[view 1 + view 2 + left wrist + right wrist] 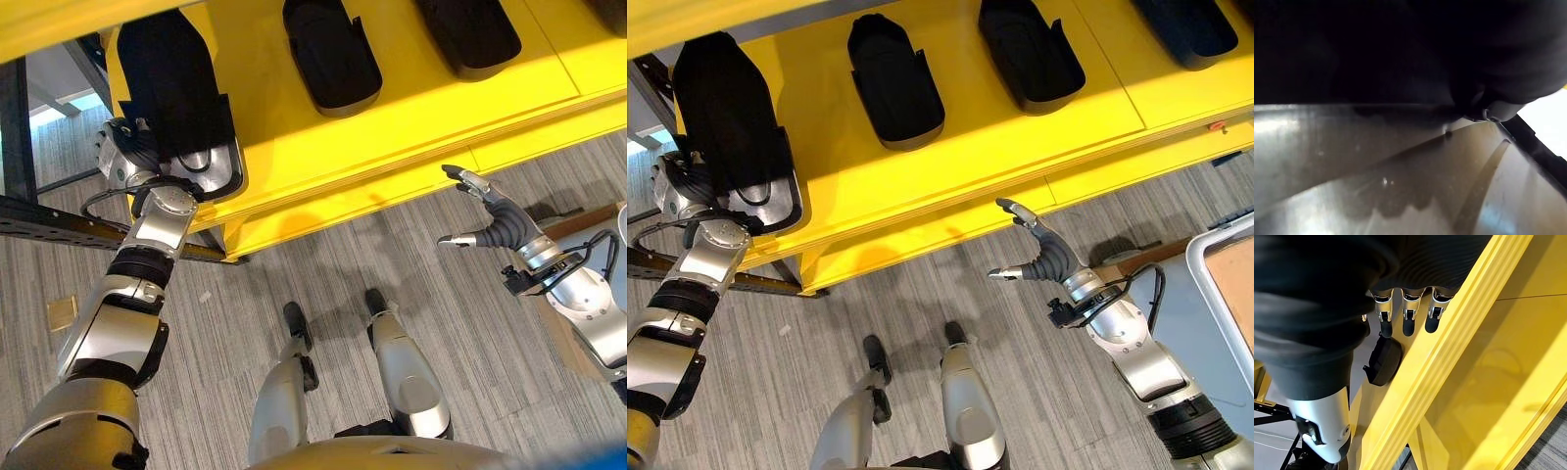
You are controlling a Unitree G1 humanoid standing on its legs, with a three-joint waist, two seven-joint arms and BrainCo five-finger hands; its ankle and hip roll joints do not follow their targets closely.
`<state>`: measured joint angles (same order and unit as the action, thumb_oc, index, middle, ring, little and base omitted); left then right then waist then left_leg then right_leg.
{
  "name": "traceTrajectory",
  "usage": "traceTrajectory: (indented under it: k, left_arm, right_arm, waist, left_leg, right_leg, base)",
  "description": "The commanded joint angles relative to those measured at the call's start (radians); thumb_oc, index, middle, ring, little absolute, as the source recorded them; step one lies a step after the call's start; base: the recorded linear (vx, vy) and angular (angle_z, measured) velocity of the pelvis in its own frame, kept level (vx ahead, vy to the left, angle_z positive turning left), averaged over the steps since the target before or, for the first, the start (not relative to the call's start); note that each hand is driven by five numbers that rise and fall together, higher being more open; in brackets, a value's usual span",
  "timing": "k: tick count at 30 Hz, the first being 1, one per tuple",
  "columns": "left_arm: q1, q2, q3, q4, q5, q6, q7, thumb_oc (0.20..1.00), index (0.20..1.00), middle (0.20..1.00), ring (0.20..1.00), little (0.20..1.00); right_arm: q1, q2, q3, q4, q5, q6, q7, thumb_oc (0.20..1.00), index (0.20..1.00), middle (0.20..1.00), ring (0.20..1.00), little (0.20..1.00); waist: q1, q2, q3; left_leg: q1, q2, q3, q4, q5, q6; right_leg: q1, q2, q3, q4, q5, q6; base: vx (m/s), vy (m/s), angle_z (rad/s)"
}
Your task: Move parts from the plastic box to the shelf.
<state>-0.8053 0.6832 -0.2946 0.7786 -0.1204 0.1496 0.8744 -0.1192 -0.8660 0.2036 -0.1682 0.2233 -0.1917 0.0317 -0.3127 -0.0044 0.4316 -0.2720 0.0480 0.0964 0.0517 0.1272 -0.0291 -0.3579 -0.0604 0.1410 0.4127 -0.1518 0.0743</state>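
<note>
The left hand (681, 186) is at the near end of a black part (730, 117) resting at the shelf's (921, 196) left edge; its grip is hidden. The right hand (1043, 253) hangs open, empty. Withdrawing carelessly could drag the part off that edge.

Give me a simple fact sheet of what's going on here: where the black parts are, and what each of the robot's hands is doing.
Surface: yellow shelf
Parts lying on shelf: three black parts in a row, e.g.
Part being placed: black part with a shiny metal edge, at the shelf's left end
Left hand: against that part; fingers hidden behind it, so grip unclear
Right hand: empty, fingers spread, in the air in front of the shelf's edge
Floor: grey striped carpet
</note>
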Motion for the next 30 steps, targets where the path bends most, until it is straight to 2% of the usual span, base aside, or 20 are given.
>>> traceTrajectory:
  k: [1,2,4,7,9,13,17,26,28,30]
  left_arm:
    - [-0.041,0.09,0.051,-0.009,0.012,-0.101,-0.041,0.2,0.2,0.2,0.2,0.2]
    - [-0.04,0.096,0.039,-0.034,0.057,-0.124,-0.08,0.2,0.2,0.2,0.2,0.2]
    - [-0.037,0.105,0.031,-0.047,0.06,-0.128,-0.084,0.2,0.2,0.2,0.2,0.2]
    - [-0.028,0.119,0.035,-0.06,0.047,-0.173,-0.112,0.2,0.2,0.2,0.2,0.2]
    - [-0.023,0.123,0.037,-0.065,0.072,-0.158,-0.124,0.2,0.2,0.2,0.2,0.2]
    - [-0.024,0.143,0.018,-0.063,0.068,-0.196,-0.157,0.2,0.2,0.2,0.2,0.2]
    - [-0.017,0.163,0.011,-0.08,0.077,-0.221,-0.239,0.2,0.2,0.2,0.2,0.2]
    - [-0.02,0.181,-0.01,-0.063,0.049,-0.241,-0.294,0.2,0.2,0.2,0.2,0.2]
    - [-0.024,0.184,-0.011,-0.057,0.059,-0.226,-0.313,0.2,0.2,0.2,0.2,0.2]
    - [-0.018,0.181,-0.009,-0.043,-0.002,-0.216,-0.302,0.2,0.2,0.2,0.2,0.2]
  right_arm:
    - [-0.022,0.016,-0.045,-0.001,0.033,-0.039,0.0,1.0,1.0,1.0,1.0,1.0]
    - [-0.02,0.009,-0.053,0.001,0.033,-0.037,0.022,1.0,1.0,1.0,1.0,1.0]
    - [-0.019,0.004,-0.056,-0.001,0.029,-0.03,0.031,1.0,1.0,1.0,1.0,1.0]
    - [-0.01,-0.006,-0.064,0.002,0.029,-0.029,0.031,1.0,1.0,1.0,1.0,1.0]
    - [-0.006,-0.012,-0.074,0.011,0.034,-0.038,0.034,1.0,1.0,1.0,1.0,1.0]
    - [-0.012,-0.02,-0.077,0.012,0.043,-0.041,0.037,1.0,1.0,1.0,1.0,1.0]
    - [-0.002,-0.037,-0.1,0.003,0.043,-0.046,0.059,1.0,1.0,1.0,1.0,1.0]
    - [-0.008,-0.06,-0.111,0.005,0.054,-0.043,0.077,1.0,1.0,1.0,1.0,1.0]
    - [-0.011,-0.064,-0.11,0.008,0.059,-0.045,0.077,1.0,1.0,1.0,1.0,1.0]
    - [-0.004,-0.068,-0.119,-0.003,0.069,-0.043,0.088,1.0,1.0,1.0,1.0,1.0]
  waist:
    - [-0.009,-0.026,-0.023]
    - [-0.008,-0.024,-0.021]
    - [-0.008,-0.022,-0.019]
    - [-0.009,-0.019,-0.016]
    - [-0.01,-0.018,-0.015]
    - [-0.011,-0.018,-0.011]
    - [-0.017,-0.013,-0.007]
    - [-0.027,-0.012,-0.011]
    - [-0.027,-0.012,-0.014]
    - [-0.032,-0.015,-0.019]
  left_leg:
    - [0.044,-0.006,0.033,0.105,-0.231,0.018]
    - [0.043,-0.006,0.035,0.103,-0.23,0.018]
    - [0.044,-0.006,0.036,0.102,-0.23,0.017]
    - [0.042,-0.006,0.037,0.107,-0.231,0.017]
    - [0.041,-0.007,0.038,0.107,-0.232,0.018]
    - [0.036,-0.007,0.039,0.112,-0.232,0.017]
    - [0.034,-0.006,0.044,0.121,-0.234,0.017]
    - [0.038,-0.005,0.052,0.136,-0.245,0.017]
    - [0.039,-0.005,0.054,0.136,-0.245,0.017]
    - [0.045,-0.006,0.059,0.134,-0.248,0.02]
  right_leg:
    - [0.036,0.026,0.076,-0.158,0.046,0.011]
    - [0.034,0.026,0.075,-0.16,0.049,0.012]
    - [0.034,0.025,0.076,-0.161,0.05,0.012]
    - [0.03,0.023,0.076,-0.158,0.049,0.011]
    - [0.029,0.021,0.075,-0.158,0.05,0.011]
    - [0.024,0.02,0.075,-0.157,0.053,0.011]
    - [0.017,0.015,0.075,-0.154,0.057,0.011]
    - [0.015,0.011,0.081,-0.155,0.062,0.012]
    - [0.015,0.01,0.08,-0.157,0.064,0.013]
    - [0.019,0.011,0.084,-0.165,0.068,0.015]
  base:
    - [0.02,0.002,-0.08]
    - [0.01,-0.002,-0.06]
    - [0.01,0.001,-0.02]
    - [0.01,0.007,0.0]
    - [0.0,0.0,0.0]
    - [0.0,0.0,0.0]
    - [0.04,0.032,0.0]
    - [0.02,0.016,0.0]
    - [0.0,0.0,0.0]
    - [0.02,0.003,0.0]
